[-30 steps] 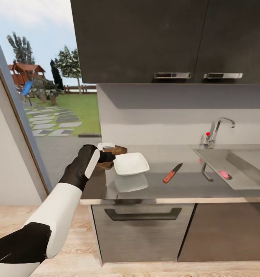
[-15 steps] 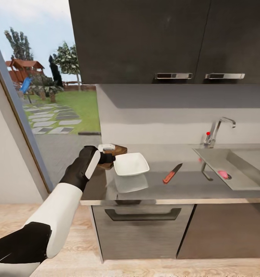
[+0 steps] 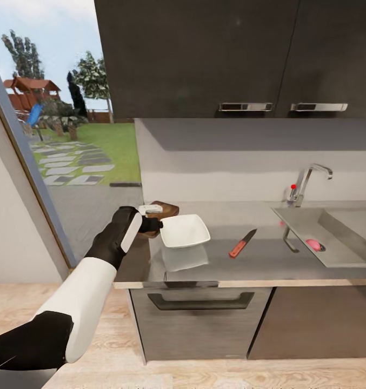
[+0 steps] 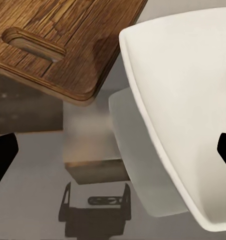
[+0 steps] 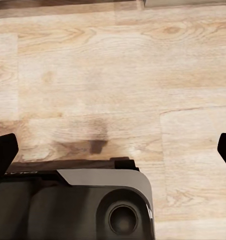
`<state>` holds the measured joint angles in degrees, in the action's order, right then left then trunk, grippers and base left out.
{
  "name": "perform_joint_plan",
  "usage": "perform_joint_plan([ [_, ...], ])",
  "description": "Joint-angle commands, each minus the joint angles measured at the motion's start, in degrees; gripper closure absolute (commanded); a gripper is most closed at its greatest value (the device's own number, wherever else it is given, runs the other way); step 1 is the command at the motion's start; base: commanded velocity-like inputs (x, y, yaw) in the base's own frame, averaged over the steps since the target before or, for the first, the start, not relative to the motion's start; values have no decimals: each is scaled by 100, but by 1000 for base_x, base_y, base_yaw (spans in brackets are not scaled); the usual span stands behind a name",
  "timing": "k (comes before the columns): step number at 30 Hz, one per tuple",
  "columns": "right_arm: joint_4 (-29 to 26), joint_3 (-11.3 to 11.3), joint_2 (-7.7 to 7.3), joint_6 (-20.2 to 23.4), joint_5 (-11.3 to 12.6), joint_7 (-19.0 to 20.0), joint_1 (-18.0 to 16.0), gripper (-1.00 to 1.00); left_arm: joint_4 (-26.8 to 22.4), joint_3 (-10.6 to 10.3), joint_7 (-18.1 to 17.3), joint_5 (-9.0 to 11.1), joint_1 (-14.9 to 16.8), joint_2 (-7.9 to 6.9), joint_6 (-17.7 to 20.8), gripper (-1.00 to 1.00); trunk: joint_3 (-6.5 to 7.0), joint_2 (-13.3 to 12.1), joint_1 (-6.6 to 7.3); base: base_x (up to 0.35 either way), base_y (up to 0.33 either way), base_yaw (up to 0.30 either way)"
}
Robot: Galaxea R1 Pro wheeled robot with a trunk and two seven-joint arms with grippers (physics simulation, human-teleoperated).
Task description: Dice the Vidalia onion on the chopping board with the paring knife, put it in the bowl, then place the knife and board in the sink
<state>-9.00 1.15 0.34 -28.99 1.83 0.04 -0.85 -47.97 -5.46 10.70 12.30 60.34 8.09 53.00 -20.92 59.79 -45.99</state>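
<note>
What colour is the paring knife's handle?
Red, with a dark blade; the paring knife lies on the countertop. It shows best in the head view.

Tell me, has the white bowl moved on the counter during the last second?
No. The bowl keeps the same place beside the knife and the board; only the camera shifted slightly.

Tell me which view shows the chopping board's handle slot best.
The left wrist view: the board sits close, slot and grain plain. The head view has just a brown corner behind the bowl. The right wrist view faces the floor.
</note>
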Motion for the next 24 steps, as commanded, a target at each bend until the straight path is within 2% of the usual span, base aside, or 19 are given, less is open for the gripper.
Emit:
perform_joint_plan([
  [1,3,8,2,-19,18,2,-3,-100,-2,-12,55,61,4,-1,18,-100,2,-37,22,0,0,0],
  [24,4,8,1,-19,14,0,-3,-100,175,-78,55,53,4,8,-9,-100,205,-960,528,0,0,0],
])
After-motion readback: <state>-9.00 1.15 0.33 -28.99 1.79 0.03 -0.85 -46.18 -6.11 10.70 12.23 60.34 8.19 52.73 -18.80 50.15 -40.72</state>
